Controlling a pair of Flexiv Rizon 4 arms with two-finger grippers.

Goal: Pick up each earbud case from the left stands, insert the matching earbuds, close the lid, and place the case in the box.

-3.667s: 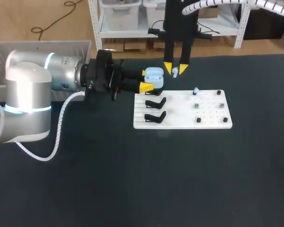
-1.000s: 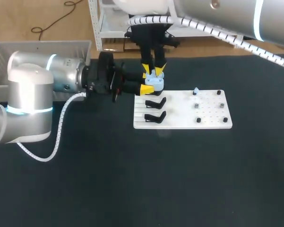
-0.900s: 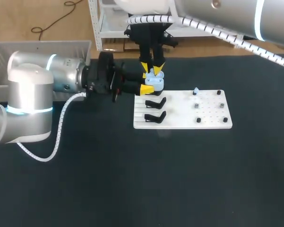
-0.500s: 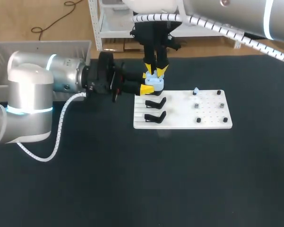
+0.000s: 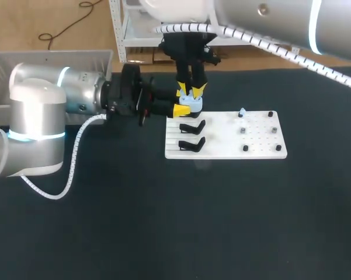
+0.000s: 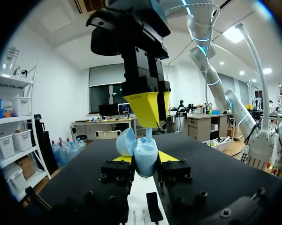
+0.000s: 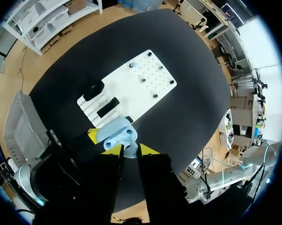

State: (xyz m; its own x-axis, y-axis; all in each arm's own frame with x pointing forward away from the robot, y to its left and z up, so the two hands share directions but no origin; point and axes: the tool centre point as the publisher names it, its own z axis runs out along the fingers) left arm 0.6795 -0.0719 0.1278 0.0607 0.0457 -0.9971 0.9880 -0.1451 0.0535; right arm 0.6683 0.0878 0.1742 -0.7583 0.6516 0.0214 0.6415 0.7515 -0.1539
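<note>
A light blue earbud case (image 5: 193,105) with its lid open is held level by my left gripper (image 5: 184,100), which is shut on its sides just off the white board's (image 5: 228,143) far left corner. In the left wrist view the case (image 6: 145,152) sits between the yellow tips of my left gripper (image 6: 141,159). My right gripper (image 5: 191,91) hangs straight above the case, shut on a light blue earbud (image 6: 148,133) whose stem points down into it. From the right wrist, the right gripper (image 7: 130,150) is over the case (image 7: 116,133).
Three empty black stands (image 5: 191,127) (image 5: 190,143) remain on the board's left side. Another light blue earbud (image 5: 242,112) stands on a peg at the board's far right part. A grey basket (image 5: 23,64) sits at the table's far left.
My right gripper has carried the earbud leftward to right above the open case. Over the last second it only shifted slightly there. The left arm has stayed still.
</note>
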